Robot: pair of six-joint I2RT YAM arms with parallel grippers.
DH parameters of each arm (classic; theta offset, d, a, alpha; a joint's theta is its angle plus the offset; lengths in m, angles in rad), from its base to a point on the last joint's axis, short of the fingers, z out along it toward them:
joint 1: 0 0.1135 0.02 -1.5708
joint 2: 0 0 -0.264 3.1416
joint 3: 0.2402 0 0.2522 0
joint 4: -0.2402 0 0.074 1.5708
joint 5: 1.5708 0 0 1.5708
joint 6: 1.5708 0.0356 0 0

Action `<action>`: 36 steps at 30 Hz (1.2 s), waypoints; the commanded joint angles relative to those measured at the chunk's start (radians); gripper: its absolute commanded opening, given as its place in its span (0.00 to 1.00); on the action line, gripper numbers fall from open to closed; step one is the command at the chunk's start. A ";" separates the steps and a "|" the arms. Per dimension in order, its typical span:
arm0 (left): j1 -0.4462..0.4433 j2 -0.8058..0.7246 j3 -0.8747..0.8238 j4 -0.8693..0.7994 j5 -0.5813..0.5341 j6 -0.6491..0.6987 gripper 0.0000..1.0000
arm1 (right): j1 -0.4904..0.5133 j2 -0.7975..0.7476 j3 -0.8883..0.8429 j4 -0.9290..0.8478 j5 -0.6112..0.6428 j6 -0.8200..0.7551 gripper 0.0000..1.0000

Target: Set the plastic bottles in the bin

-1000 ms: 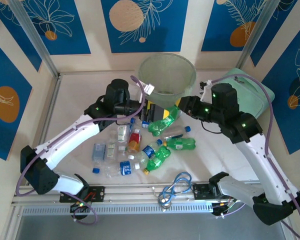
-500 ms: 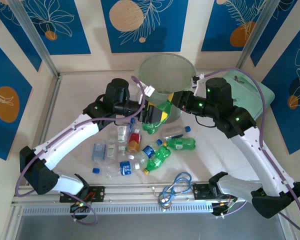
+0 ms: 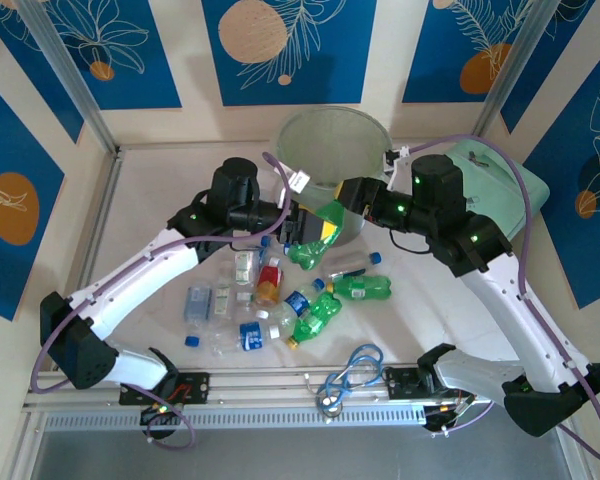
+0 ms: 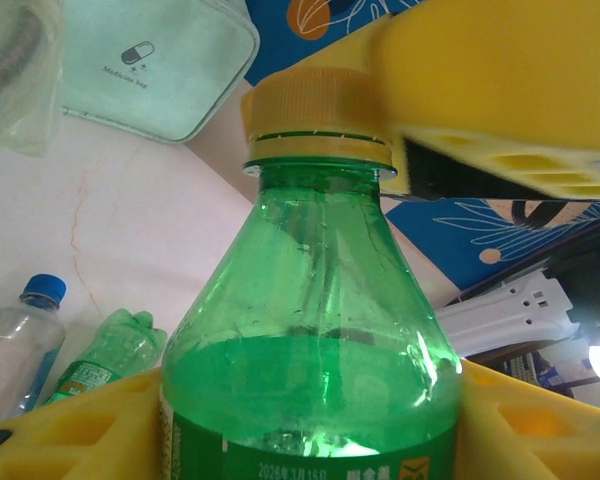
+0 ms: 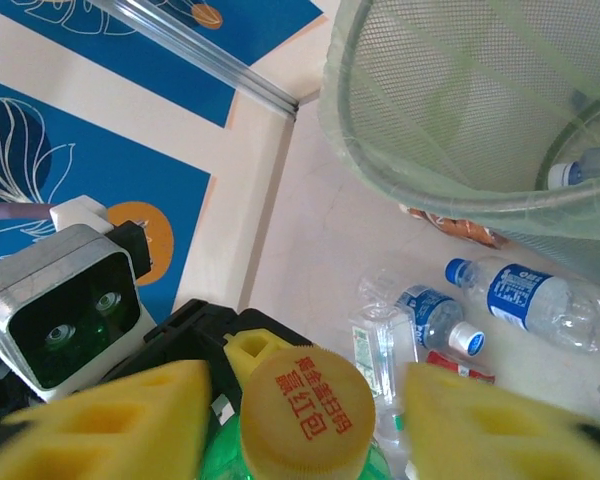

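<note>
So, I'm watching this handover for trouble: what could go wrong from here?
1. The left jaws pinch the green bottle low on its smooth round body, while the right jaws stand open either side of its cap; a weak pinch could let it slip onto the loose bottles below.
2. The right jaws could snag the cap as they pull away.
3. The bottle hangs beside the bin, whose rim is high; a low swing could knock it.
</note>
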 commanded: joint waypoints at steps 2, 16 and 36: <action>0.002 -0.033 0.069 -0.126 -0.115 0.149 0.53 | -0.033 -0.025 0.070 -0.151 0.116 -0.017 0.88; 0.006 0.322 0.735 -0.337 -0.870 0.363 0.59 | -0.423 -0.238 -0.167 -0.394 -0.032 0.075 0.89; 0.008 0.799 1.221 -0.559 -0.939 0.356 0.68 | -0.452 -0.197 -0.557 -0.362 0.000 0.140 0.85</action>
